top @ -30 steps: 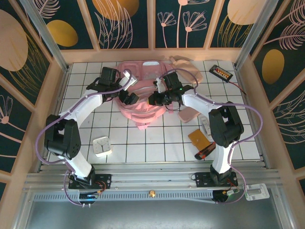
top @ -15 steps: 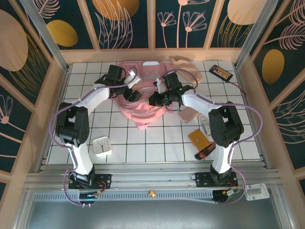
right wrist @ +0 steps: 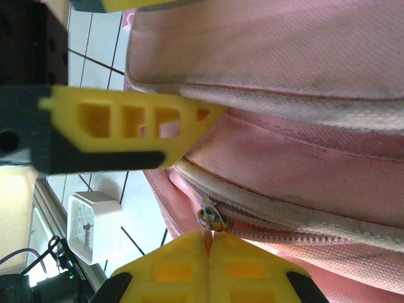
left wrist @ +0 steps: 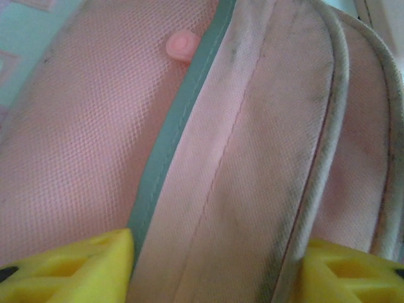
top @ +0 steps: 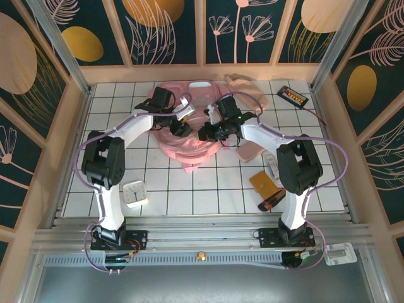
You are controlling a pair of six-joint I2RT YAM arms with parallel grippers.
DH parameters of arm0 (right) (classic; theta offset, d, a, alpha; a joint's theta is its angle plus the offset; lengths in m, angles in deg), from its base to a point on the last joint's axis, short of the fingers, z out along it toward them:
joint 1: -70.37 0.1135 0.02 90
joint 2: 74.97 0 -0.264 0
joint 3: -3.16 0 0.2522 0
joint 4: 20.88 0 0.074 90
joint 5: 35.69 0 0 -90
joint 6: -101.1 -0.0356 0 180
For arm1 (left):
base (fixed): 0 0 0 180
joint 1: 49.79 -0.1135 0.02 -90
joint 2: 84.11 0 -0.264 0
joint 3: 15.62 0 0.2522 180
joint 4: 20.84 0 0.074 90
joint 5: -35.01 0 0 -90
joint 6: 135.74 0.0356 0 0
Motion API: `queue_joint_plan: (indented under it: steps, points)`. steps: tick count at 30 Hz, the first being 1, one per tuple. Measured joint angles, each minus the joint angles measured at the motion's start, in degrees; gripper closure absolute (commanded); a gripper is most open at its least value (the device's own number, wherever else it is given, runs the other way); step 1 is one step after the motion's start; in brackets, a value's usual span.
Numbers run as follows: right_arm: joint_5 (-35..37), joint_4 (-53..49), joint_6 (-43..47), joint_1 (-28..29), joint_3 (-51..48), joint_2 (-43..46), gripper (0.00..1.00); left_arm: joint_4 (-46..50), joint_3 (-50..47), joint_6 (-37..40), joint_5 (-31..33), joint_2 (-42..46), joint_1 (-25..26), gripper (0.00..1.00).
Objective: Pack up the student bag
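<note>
The backpack (top: 186,150) lies at the far centre of the table (top: 189,189), its long axis running near to far, between the two arms. On its right side the right gripper (right wrist: 208,255) is pressed together, pinching the zip pull (right wrist: 208,219). On its left side the left gripper (left wrist: 214,271) stands part-spread astride a piped fold. It does not yet clamp the fold. Judgement: both arms are equally near, and the zip track runs crosswise away from the right gripper.
</note>
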Motion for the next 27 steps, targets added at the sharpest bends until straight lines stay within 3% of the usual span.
queue_joint_plan:
  steps: [2,3,10,18,27]
  points:
    - [0.35,0.07,0.15,-0.13,0.00,0.00,1.00,1.40,2.01,-0.55,-1.44,-2.03,0.17,0.97]
    - [0.66,0.04,0.22,-0.22,0.09,0.00,1.00,2.25,2.62,-0.76,-2.16,-2.62,0.37,1.00]
    - [0.61,-0.15,0.85,-1.79,0.15,0.00,1.00,2.99,4.24,-4.63,-4.00,-3.41,0.46,1.00]
    - [0.31,3.50,-0.90,-3.63,0.59,0.72,1.00,8.22,16.31,-18.38,-5.44,-4.94,-1.05,1.00]
    - [0.37,8.81,-6.45,-2.58,0.57,2.12,1.00,9.27,18.64,-27.39,2.29,-4.87,1.14,1.00]
